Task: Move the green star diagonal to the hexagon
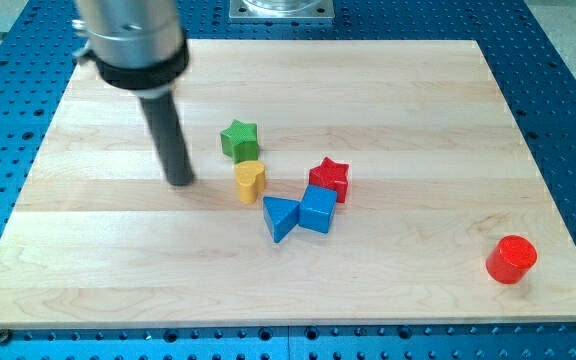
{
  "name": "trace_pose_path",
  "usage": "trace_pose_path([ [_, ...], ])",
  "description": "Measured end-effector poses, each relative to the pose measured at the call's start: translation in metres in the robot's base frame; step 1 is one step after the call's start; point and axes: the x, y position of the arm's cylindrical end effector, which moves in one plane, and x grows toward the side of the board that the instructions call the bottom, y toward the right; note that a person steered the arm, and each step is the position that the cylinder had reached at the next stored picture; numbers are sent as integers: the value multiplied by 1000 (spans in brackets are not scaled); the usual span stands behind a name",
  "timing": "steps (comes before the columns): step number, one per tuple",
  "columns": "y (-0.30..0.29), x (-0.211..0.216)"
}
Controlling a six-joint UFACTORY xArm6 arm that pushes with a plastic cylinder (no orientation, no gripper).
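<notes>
The green star (239, 139) lies near the middle of the wooden board (98, 250). A yellow heart-shaped block (250, 181) touches it just below. The red round-looking block (511, 259), possibly the hexagon, stands alone at the view's lower right. My tip (180, 181) rests on the board to the left of the green star and the yellow block, a short gap away from both.
A red star (329, 179) sits right of the yellow block. A blue cube (317, 210) and a blue triangular block (280, 217) lie touching just below it. The board lies on a blue perforated table (568, 110).
</notes>
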Motion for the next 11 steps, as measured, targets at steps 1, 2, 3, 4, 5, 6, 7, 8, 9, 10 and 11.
trace_pose_path([
  [1,79,-3],
  [2,87,-17],
  [3,41,-20],
  [4,48,-33],
  [5,87,-24],
  [6,75,-52],
  [7,36,-69],
  [8,41,-37],
  [9,40,-30],
  [10,29,-65],
  [11,16,-64],
])
